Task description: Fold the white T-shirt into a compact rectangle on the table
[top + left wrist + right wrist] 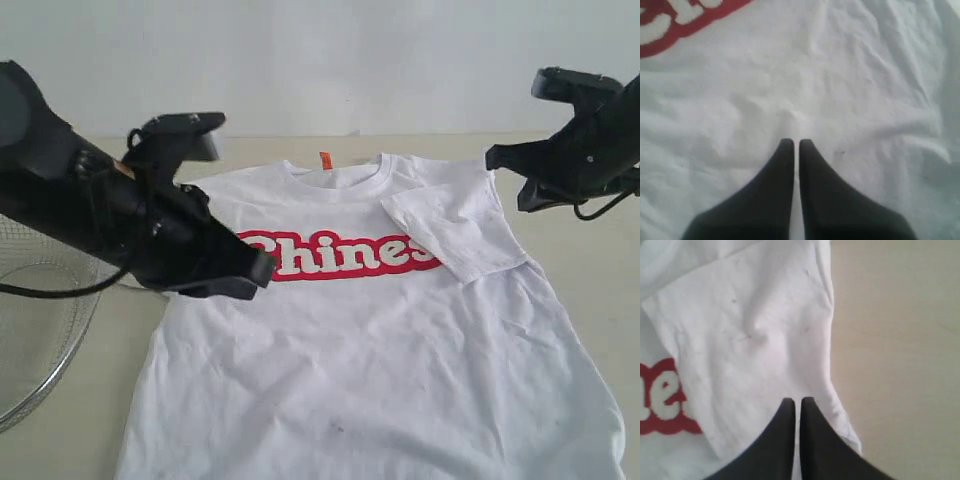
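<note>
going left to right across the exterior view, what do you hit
basket → left gripper → neck tag → right gripper

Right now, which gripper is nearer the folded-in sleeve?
Right. The right gripper is over the outer edge of the folded-in sleeve; the left gripper is across the white T-shirt, where the lettering starts.

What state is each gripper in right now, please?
Left gripper: closed, holding nothing, above the white T-shirt.
Right gripper: closed, holding nothing, over the folded-in sleeve.
</note>
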`<state>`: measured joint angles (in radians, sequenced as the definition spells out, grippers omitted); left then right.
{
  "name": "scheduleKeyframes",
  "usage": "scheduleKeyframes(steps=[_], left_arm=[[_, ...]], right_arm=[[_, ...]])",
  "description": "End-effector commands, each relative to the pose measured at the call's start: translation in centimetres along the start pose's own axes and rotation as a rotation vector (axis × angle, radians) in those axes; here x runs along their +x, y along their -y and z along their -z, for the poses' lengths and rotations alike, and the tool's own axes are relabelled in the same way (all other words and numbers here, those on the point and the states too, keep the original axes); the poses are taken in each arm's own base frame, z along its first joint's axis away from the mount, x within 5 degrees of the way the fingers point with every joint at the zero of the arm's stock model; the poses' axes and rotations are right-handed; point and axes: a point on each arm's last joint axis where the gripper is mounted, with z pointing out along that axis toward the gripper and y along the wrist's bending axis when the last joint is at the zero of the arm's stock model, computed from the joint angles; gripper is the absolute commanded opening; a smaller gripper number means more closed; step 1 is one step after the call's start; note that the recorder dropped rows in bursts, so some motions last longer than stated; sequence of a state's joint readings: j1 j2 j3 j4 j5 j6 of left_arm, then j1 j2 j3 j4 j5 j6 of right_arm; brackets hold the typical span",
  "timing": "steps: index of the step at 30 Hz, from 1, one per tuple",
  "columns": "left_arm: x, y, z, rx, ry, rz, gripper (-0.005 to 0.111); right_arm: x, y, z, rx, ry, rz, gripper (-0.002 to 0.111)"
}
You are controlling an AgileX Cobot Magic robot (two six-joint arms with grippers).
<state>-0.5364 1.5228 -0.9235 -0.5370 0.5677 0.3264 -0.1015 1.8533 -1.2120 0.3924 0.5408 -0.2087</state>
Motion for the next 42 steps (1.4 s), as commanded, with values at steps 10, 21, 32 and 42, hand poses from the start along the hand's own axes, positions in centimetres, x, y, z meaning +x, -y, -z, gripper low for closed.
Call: scheduleKeyframes(steps=[10,21,32,42], left_arm=[[-2.1,-9.5,6.9,-0.200,0.198,0.244,0.005],[-8.3,-18.2,5.5,-0.277,0.143,0.249,0.019],[-11.6,-25.7,-1.0,-0.408,-0.177,0.219,0.046],[-12.2,-28.0,-4.0,-0.412,-0.274,0.227,0.046]], right_arm=[[7.1,-1.7,5.9,-0.170,0.004,-0.100,0.000],[13.7,-6.7,8.3,-0.255,0.031,0.098,0.000],[14.5,-8.3,8.2,-0.271,0.059,0.189,0.000],[14.4,-8.3,8.2,-0.268,0.072,0.183,0.000]])
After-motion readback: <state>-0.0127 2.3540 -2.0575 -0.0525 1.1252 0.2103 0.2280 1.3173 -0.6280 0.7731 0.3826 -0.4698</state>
